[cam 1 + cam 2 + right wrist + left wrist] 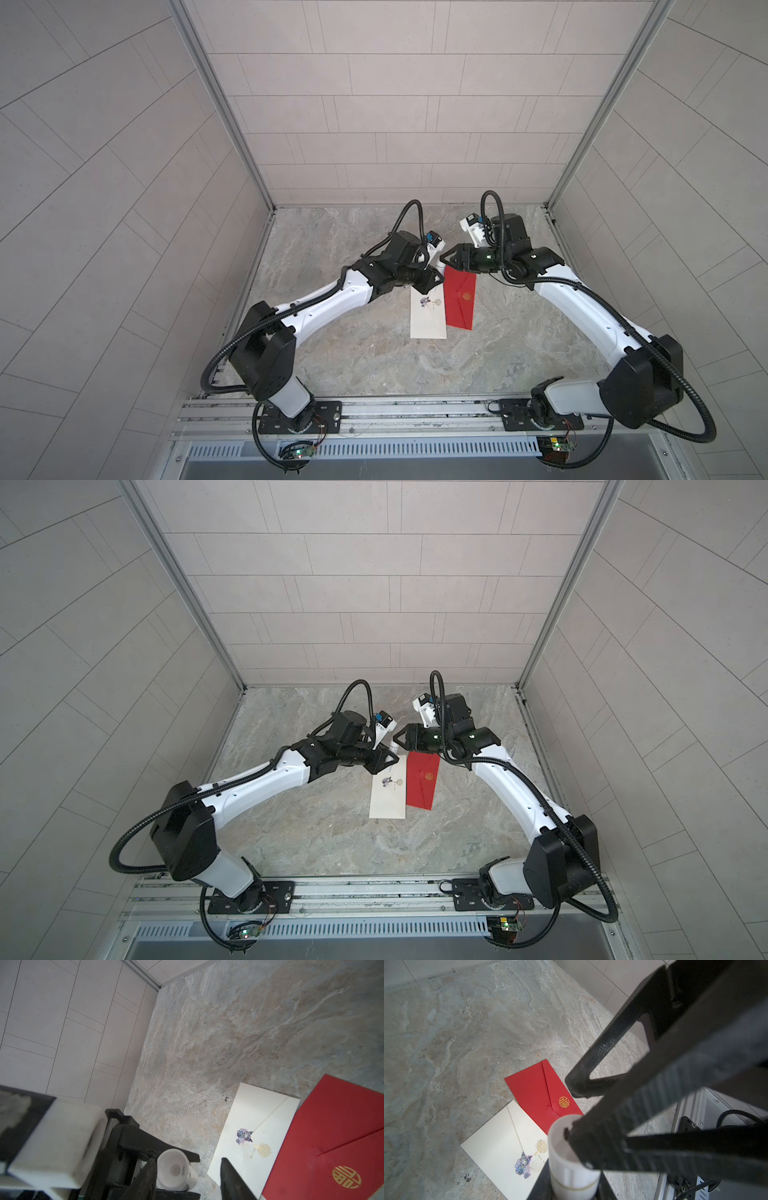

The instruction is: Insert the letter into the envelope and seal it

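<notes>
Our left gripper (432, 281) squeezes the white tube (564, 1167) so it cannot wobble. Our right gripper (188, 1162) is open around its end. The white envelope (428, 318) lies flat on the table (374, 365), touching the red envelope (460, 305).

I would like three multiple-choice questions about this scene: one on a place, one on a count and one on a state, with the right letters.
1. Seen in a top view, where does the red envelope lie?
A) right of the white envelope
B) left of it
C) under it

2. How many envelopes lie on the table?
A) one
B) two
C) three

3. The left tool is:
A) open and empty
B) shut on a white tube
C) shut on the red envelope

Answers:
1 A, it lies along the white one's right edge.
2 B, one red and one white.
3 B, the tube sits clamped in it.
</notes>
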